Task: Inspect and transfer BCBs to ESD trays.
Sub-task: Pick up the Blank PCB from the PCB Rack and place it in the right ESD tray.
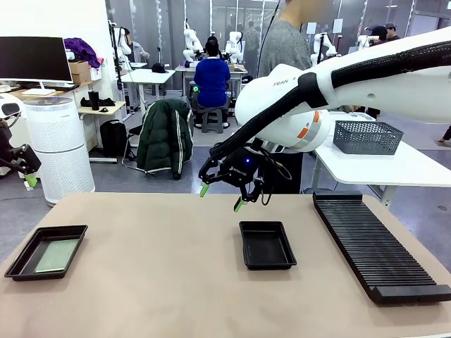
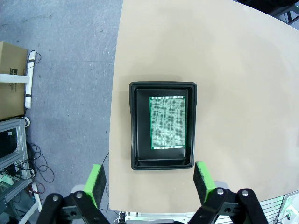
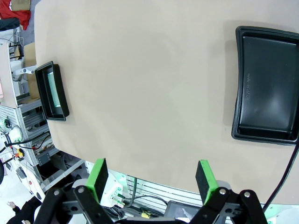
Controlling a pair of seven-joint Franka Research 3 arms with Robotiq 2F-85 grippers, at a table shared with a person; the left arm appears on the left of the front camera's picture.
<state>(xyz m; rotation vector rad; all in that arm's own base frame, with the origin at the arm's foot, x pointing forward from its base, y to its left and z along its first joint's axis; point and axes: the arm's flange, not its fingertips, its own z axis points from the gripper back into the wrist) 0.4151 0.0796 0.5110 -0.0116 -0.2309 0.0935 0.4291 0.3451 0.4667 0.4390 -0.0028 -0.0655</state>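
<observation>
Seems we're between boards: left fingers [image 2: 96, 183] and right fingers [image 3: 205, 179] both spread wide, holding nothing, one BCB [image 2: 167, 122] flat in the ESD tray [image 2: 134, 126] straight ahead of the left ones. Next, I reckon, a fresh board goes level into the empty tray [image 3: 268, 88] ahead of the right ones.

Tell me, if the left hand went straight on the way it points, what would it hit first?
Probably the black tray holding a green board: in the left wrist view it lies straight ahead of the open left hand, on the table. Whether rim or board comes first, I cannot tell.
</observation>
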